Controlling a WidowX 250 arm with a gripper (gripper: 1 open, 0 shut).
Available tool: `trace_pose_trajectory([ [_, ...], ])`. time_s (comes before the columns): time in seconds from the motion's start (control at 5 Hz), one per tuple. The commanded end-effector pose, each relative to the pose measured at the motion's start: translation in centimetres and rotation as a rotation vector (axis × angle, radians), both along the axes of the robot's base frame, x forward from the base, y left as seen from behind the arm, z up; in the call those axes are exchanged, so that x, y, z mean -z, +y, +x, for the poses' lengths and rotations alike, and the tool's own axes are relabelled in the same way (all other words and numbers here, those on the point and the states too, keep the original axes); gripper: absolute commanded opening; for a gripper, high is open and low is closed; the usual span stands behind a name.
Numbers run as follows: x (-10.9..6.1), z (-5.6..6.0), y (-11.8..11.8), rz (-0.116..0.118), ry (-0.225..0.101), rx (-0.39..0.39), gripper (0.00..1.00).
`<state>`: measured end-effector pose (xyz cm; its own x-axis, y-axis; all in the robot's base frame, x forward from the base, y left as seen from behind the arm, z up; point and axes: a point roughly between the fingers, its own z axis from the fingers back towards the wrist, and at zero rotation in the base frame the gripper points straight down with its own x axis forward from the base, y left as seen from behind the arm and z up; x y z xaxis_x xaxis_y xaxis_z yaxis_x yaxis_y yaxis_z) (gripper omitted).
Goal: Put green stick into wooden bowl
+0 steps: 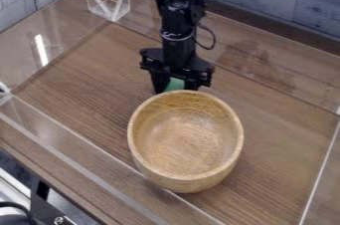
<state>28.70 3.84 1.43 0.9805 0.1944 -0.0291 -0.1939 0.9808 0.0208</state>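
A large light-wood bowl [186, 144] stands on the table in the lower middle of the view, its inside bare. Just beyond its far rim my black gripper [177, 82] points straight down at the tabletop. Between its two fingers shows the bright green stick [177, 82], mostly covered by them, and the jaws are shut on it. The stick's lower end is down by the table, right against the bowl's far rim.
A dark wood-grain tabletop [93, 70] is fenced by clear acrylic walls [54, 139] on the near and left sides. A clear folded stand [103, 5] sits at the back left. A grey backdrop runs along the rear.
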Motion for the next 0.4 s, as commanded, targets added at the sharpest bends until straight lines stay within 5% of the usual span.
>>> trace_pose_trajectory([
  [0.0,-0.60,-0.22,-0.26,-0.002,0.007,0.009,0.00],
  [0.2,-1.03,-0.27,-0.35,-0.006,0.010,0.009,0.00],
])
